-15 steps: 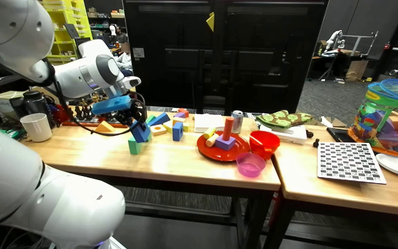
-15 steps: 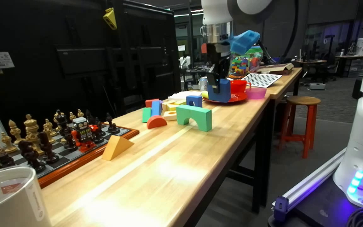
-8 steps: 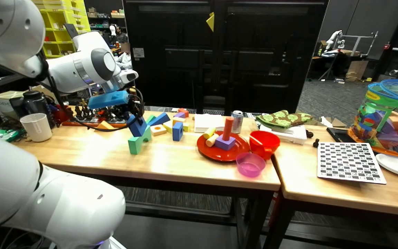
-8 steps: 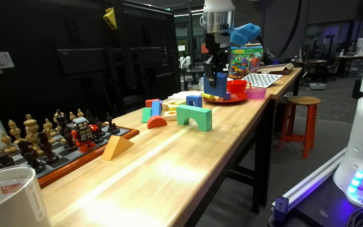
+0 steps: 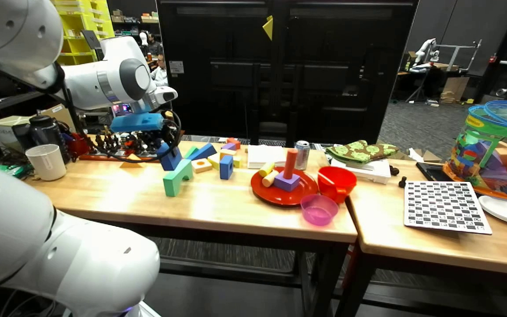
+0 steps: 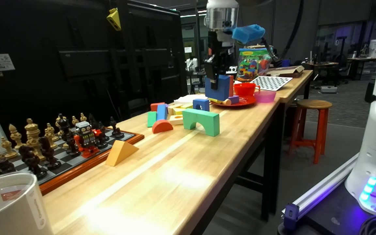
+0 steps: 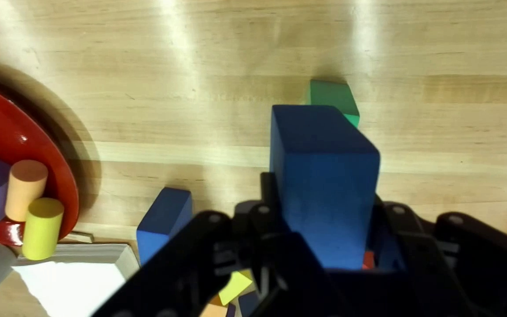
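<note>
My gripper point(image 7: 323, 207) is shut on a blue block point(image 7: 328, 189), with one black finger on each side of it. In both exterior views the gripper point(image 5: 163, 140) point(image 6: 214, 75) points down and holds the blue block point(image 5: 169, 157) point(image 6: 219, 87) above the table. A green arch block point(image 5: 177, 177) point(image 6: 201, 119) stands on the table near and below the held block. In the wrist view the held block hides most of the green arch point(image 7: 333, 95). A smaller blue block with a hole point(image 5: 226, 167) point(image 6: 201, 104) stands beside the arch; it also shows in the wrist view point(image 7: 163, 220).
A red plate point(image 5: 264, 193) bears cylinders and a purple block. A red cup point(image 5: 337, 182) and pink bowl point(image 5: 319, 210) stand beside it. Several loose blocks point(image 6: 162, 112) lie behind the arch. A chessboard point(image 6: 109, 148), orange triangle point(image 6: 121, 152) and white mug point(image 5: 46, 162) are also there.
My gripper has risen slightly and moved left in both exterior views, carrying the blue block. The block looks less tilted now. The blocks on the table have not moved.
</note>
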Controlling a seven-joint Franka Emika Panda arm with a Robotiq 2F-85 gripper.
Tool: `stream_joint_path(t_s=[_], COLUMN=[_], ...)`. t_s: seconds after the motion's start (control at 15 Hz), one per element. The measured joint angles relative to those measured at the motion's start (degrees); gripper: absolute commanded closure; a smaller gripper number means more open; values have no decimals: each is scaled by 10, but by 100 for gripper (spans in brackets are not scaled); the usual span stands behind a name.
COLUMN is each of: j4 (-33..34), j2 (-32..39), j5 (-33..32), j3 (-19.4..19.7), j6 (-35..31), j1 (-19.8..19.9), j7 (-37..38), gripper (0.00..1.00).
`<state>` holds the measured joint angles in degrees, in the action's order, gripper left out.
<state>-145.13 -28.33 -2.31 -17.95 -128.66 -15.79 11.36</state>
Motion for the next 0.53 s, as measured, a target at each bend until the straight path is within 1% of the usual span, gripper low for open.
stream_joint_path(t_s=[0.53], j4=[46], j2=[59], j5=[36], j3=[0], j6=[0], j1=[-1], j7=[-1], gripper=[84])
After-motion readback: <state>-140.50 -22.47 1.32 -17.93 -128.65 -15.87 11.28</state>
